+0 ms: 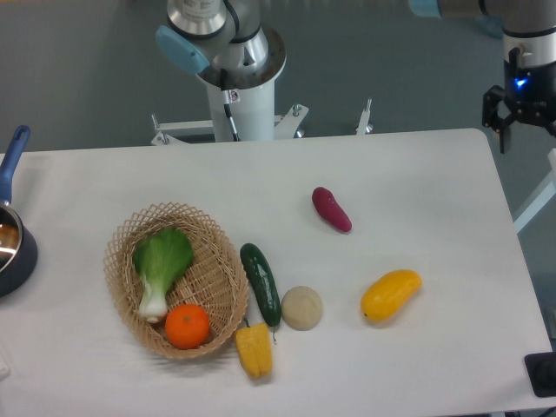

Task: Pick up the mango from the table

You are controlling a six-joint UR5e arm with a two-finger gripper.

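White and flat, the table (pixel 417 174) fills most of the view, with grey floor behind it and the arm's pale base column (pixel 236 82) standing at the far edge. On the right half of the tabletop, toward the near edge, lies the mango (pixel 390 294). It is a smooth, glossy yellow-orange oval, and its long axis runs diagonally: the rounder, fuller end points toward the near left, the slimmer end toward the far right. It rests alone, apart from everything else.

Up at the far right corner, the gripper (pixel 519 122) hangs off the table's edge, well away from the fruit, dark and blocky with a small blue light above it. Its two fingers point downward, but it is partly cut by the frame, so I cannot tell how wide the jaws stand; nothing shows between them.

Left of the mango sits a beige ball (pixel 301 307), matte and round. Touching or just beside it is a dark green cucumber (pixel 261 283), long and slanted, with a lobed yellow pepper (pixel 254 349) at its near end. A woven wicker basket (pixel 130 234) holds a leafy green bok choy (pixel 161 265) and a round orange (pixel 188 326). A purple sweet potato (pixel 332 209) lies mid-table, and a dark pot (pixel 12 248) with a blue handle sits at the left edge.
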